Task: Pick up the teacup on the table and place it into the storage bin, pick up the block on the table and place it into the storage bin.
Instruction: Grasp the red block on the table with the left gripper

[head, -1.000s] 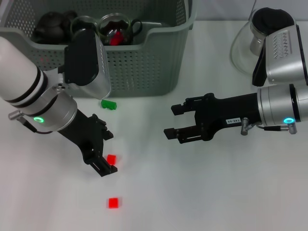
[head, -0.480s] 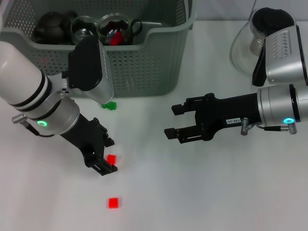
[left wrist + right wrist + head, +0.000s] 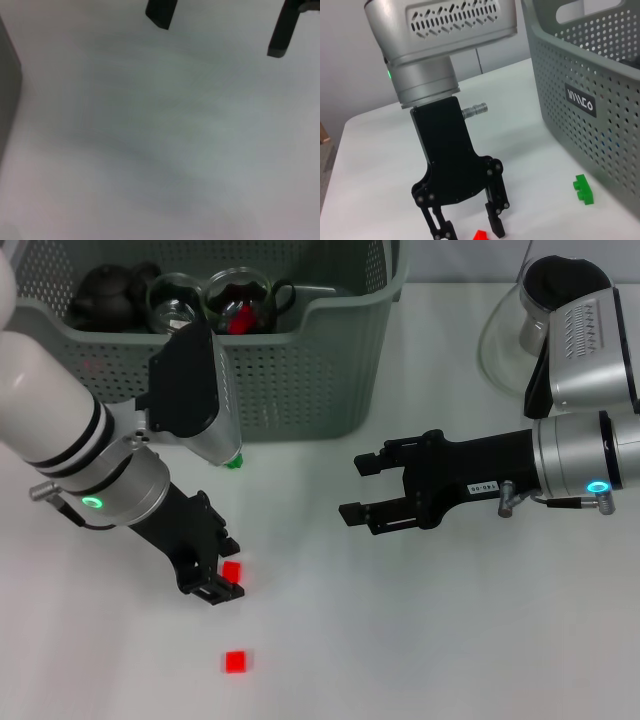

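Note:
My left gripper (image 3: 216,584) hangs low over the table, open, its fingertips on either side of a small red block (image 3: 232,569). The right wrist view shows that block (image 3: 479,234) between the left gripper's (image 3: 469,231) spread fingers. A second red block (image 3: 235,661) lies nearer the front. A green block (image 3: 583,190) sits by the storage bin's wall, mostly hidden by my left arm in the head view. The grey-green storage bin (image 3: 300,370) holds glass teacups (image 3: 236,297) and a dark teapot (image 3: 104,295). My right gripper (image 3: 358,489) hovers open at mid-table, holding nothing.
A glass pitcher (image 3: 510,335) with a black lid stands at the back right, partly behind my right arm. The bin's perforated wall with its black label (image 3: 579,102) rises close beside the green block.
My left arm has shifted slightly right and lower, bringing its fingers closer around the red block and covering most of the green block. The right arm has stayed put.

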You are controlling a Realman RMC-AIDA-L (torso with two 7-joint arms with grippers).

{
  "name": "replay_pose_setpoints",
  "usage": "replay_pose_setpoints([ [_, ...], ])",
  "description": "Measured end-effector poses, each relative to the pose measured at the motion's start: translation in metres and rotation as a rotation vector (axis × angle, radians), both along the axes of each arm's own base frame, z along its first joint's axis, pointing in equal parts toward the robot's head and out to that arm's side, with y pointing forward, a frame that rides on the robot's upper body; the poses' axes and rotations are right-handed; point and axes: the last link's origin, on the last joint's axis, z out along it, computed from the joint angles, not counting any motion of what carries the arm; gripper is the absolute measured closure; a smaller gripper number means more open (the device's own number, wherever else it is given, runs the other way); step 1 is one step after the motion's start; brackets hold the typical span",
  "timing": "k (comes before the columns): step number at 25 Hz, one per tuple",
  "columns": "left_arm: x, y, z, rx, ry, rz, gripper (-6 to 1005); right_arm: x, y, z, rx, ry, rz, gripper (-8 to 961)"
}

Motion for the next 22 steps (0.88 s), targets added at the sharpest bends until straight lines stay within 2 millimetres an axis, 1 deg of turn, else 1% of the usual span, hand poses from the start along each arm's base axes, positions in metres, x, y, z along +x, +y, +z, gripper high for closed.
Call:
replay_pose_setpoints([
  [2,-0.0001,-0.0004,-0.0006,0.000,-0.002,0.000,458,-0.0001,0.0001,0.0000,0.000,0.000,0.000,189],
  [8,-0.0002,-0.0017,-0.0025,-0.007,-0.002,-0.007,462,-0.0002,0.0004,0.0001,0.001,0.000,0.000,189],
  [11,-0.0007,-0.0016,-0.0033,-0.008,0.001,-0.013,511,0.0000,0.0007,0.0006,0.002,-0.001,0.000,189],
  [16,-0.0031,-0.0026,-0.0055,-0.015,0.006,-0.012,742,0.0003,0.0014,0.0015,0.006,0.000,-0.001,188],
  [21,0.0002,-0.0024,-0.0006,-0.003,0.000,-0.032,814,0.0009,0.0011,0.0019,0.006,0.001,-0.003,188],
  [22,0.0014,-0.0029,0.0012,-0.001,-0.001,-0.037,815,0.0011,0.0009,0.0019,0.005,0.001,-0.003,188],
])
